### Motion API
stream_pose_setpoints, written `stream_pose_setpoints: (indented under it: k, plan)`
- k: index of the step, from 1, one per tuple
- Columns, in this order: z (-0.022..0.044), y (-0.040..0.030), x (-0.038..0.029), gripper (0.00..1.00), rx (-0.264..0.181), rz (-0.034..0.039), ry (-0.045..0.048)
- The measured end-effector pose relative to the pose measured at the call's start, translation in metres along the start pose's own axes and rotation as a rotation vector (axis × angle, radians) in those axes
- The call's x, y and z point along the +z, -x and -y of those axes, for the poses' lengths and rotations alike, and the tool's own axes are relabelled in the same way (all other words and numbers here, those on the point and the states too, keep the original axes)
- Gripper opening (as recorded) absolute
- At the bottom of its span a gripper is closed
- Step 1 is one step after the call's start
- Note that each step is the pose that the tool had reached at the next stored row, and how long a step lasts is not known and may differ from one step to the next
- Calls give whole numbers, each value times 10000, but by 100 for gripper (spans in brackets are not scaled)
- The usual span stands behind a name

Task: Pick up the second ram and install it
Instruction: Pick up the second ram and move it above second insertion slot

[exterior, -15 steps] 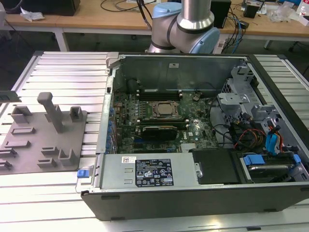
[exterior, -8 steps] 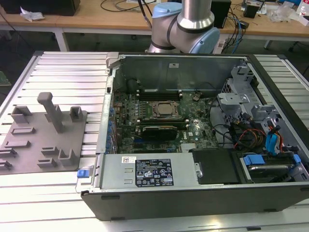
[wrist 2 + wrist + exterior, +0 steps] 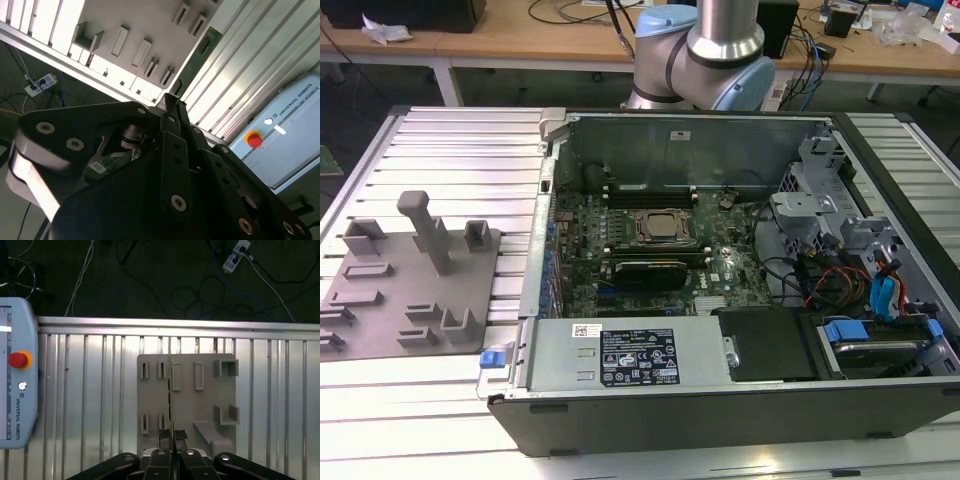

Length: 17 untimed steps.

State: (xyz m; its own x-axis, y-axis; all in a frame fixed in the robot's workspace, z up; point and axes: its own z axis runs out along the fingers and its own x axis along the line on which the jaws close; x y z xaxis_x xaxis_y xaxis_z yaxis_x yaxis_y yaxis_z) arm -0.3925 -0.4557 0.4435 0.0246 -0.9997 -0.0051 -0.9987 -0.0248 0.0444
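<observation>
A ribbed, silvery aluminium surface [image 3: 440, 140] carries the case and the plate in the exterior view. On it, toward the exterior view's right, lies an open black computer case [image 3: 720, 420] with its green motherboard [image 3: 620, 230] exposed, and the pale blue and silver robot arm [image 3: 700, 50] rises behind the case. Toward the exterior view's left, just beside the case, sits a flat grey fixture plate [image 3: 380, 310] with raised slots and a post. In the first wrist view the same plate [image 3: 200, 405] lies below the camera, with a light grey teach pendant [image 3: 20, 405] carrying a red button well apart from it at the surface's edge. The black gripper [image 3: 171, 436] hangs over the plate, and its fingers [image 3: 181, 435] are drawn narrow, clamped on one end of the second ram [image 3: 170, 390], a thin, long green circuit-board stick seen edge-on there as a fine line crossing the plate between two rows of slots. In the second wrist view the ram [image 3: 200, 50] shows its green face, reaching out from the gripper [image 3: 170, 100] toward the plate's edge and the ribs beside it.
</observation>
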Motion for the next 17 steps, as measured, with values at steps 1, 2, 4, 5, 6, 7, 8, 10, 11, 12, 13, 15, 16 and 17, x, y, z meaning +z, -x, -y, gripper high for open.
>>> stream_pose_setpoints:
  k: [1,2,4,5,6,7,8,10,11,12,13,15,16,17]
  plan:
    - [23,-1,-1,13,0,0,0]
    - [68,-1,-2,13,-1,0,-1]
    - [220,4,-9,13,0,-1,0]
    - [273,5,-11,13,0,0,-1]
    - [339,6,-15,13,-1,-2,0]
    - [411,6,-17,13,-1,-1,-1]
    - [454,6,-19,13,0,0,-2]
    - [532,5,-23,13,0,-1,0]
    - [568,5,-24,13,-1,-1,0]
    - [593,4,-25,13,-1,0,0]
    - [635,4,-27,13,-1,0,1]
    - [683,4,-29,13,0,0,2]
    - [708,4,-31,13,0,-1,3]
    - [729,4,-32,13,0,-1,3]
